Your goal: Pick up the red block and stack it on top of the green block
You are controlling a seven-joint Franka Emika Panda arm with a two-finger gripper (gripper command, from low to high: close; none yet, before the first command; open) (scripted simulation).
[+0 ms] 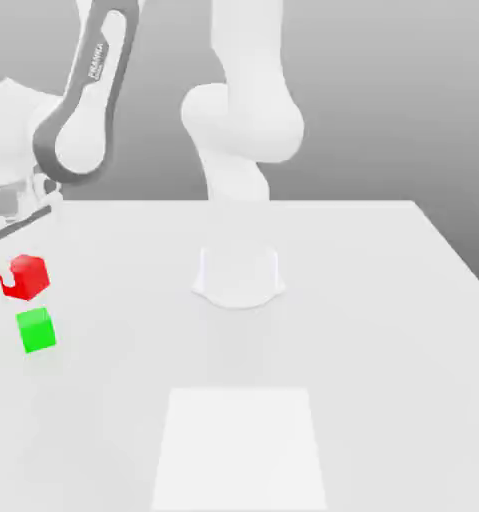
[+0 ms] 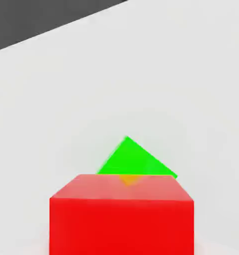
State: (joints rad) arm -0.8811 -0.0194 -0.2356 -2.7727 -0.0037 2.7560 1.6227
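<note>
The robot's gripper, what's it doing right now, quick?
Gripper: closed on the red block, holding it.

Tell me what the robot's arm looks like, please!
The smooth, rounded white robot arm has grey trim along one link, with the word FRANKA printed there. Its pale gripper by the red cube has darker grey parts.

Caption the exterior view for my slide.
Robot arm's gripper holding a red block near a green block.
</note>
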